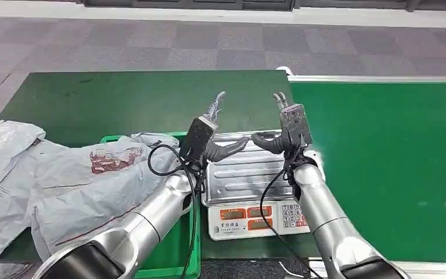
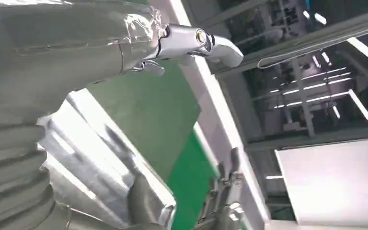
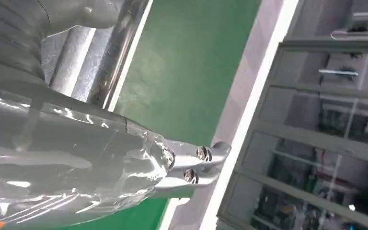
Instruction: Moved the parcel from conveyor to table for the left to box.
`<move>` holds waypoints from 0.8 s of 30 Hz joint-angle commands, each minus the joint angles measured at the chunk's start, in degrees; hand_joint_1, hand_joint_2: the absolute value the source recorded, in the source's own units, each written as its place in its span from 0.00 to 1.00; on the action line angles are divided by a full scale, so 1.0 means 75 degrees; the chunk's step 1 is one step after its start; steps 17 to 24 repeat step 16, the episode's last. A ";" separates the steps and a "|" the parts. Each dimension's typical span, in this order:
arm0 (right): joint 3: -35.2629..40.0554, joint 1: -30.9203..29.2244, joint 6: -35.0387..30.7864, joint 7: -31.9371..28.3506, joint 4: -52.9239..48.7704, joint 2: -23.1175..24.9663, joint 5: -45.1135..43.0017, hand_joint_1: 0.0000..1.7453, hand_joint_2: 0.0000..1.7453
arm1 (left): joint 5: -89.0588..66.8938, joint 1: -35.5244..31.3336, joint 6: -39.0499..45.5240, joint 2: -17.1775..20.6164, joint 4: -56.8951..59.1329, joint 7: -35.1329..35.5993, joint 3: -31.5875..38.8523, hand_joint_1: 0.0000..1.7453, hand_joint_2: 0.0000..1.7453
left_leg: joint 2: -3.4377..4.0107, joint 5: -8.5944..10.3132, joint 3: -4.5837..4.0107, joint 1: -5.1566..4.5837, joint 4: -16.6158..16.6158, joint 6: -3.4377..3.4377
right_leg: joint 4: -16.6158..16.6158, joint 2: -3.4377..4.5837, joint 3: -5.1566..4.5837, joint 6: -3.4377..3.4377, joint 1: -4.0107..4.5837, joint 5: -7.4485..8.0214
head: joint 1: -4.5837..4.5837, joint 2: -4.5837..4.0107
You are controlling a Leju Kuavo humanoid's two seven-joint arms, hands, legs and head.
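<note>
Grey plastic parcels lie heaped on the left over a green box. One of them carries a red printed patch. My left hand and right hand are both raised above the metal tray of a weighing scale. Their fingers are spread upward, the thumbs point toward each other, and nothing is held. The left wrist view shows my left hand with straight fingers over the scale tray. My right hand shows wrapped in clear film, its fingers stretched out beside the conveyor.
The bright green conveyor belt runs along the right. The dark green table spreads behind the box and scale. Another grey bag lies at the far left edge. The scale's keypad and red displays face me. Grey tiled floor lies beyond.
</note>
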 commanded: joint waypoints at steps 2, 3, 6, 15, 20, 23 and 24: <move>-0.1238 -0.0134 0.0168 -0.0025 -0.0094 0.0234 0.0374 0.00 1.00 | 0.0529 -0.0135 0.0513 -0.0102 0.0358 0.0021 -0.1406 0.00 1.00 | 0.0000 -0.0002 0.0000 0.0004 0.0001 -0.0009 | -0.0002 -0.0009 0.0002 -0.0004 0.0004 -0.0002 | 0.0000 0.0000; -0.1295 -0.0117 0.0130 -0.0062 -0.0071 0.0211 0.0436 0.00 1.00 | 0.0725 -0.0163 0.0500 -0.0102 0.0392 -0.0012 -0.1391 0.00 1.00 | -0.0004 -0.0002 0.0003 0.0005 -0.0001 -0.0013 | -0.0004 -0.0015 0.0007 -0.0006 0.0005 -0.0003 | 0.0000 0.0000; -0.1372 0.0077 0.0215 -0.0151 -0.0067 0.0139 0.0404 0.00 1.00 | 0.1038 -0.0158 0.0522 -0.0102 0.0432 -0.0246 -0.1302 0.00 1.00 | -0.0013 0.0000 0.0002 0.0006 -0.0002 -0.0010 | -0.0008 -0.0020 0.0009 -0.0005 0.0007 -0.0001 | 0.0000 0.0000; -0.1335 0.0154 0.0253 -0.0225 -0.0081 0.0193 0.0396 0.00 1.00 | 0.1050 -0.0145 0.0620 -0.0102 0.0499 -0.0392 -0.1232 0.00 1.00 | -0.0002 -0.0003 0.0008 0.0006 -0.0003 -0.0014 | -0.0006 -0.0010 0.0009 -0.0007 0.0006 -0.0002 | 0.0000 0.0000; -0.1335 0.0154 0.0253 -0.0225 -0.0081 0.0193 0.0396 0.00 1.00 | 0.1050 -0.0145 0.0620 -0.0102 0.0499 -0.0392 -0.1232 0.00 1.00 | -0.0002 -0.0003 0.0005 0.0007 -0.0001 -0.0012 | -0.0006 -0.0009 0.0006 -0.0006 0.0008 -0.0001 | 0.0000 0.0000; -0.1335 0.0154 0.0253 -0.0225 -0.0081 0.0193 0.0396 0.00 1.00 | 0.1050 -0.0145 0.0620 -0.0102 0.0499 -0.0392 -0.1232 0.00 1.00 | -0.0002 -0.0003 0.0005 0.0007 -0.0001 -0.0012 | -0.0006 -0.0009 0.0006 -0.0006 0.0008 -0.0001 | 0.0000 0.0000; -0.1335 0.0154 0.0253 -0.0225 -0.0081 0.0193 0.0396 0.00 1.00 | 0.1050 -0.0145 0.0620 -0.0102 0.0499 -0.0392 -0.1232 0.00 1.00 | -0.0002 -0.0003 0.0005 0.0007 -0.0001 -0.0012 | -0.0006 -0.0009 0.0006 -0.0006 0.0008 -0.0001 | 0.0000 0.0000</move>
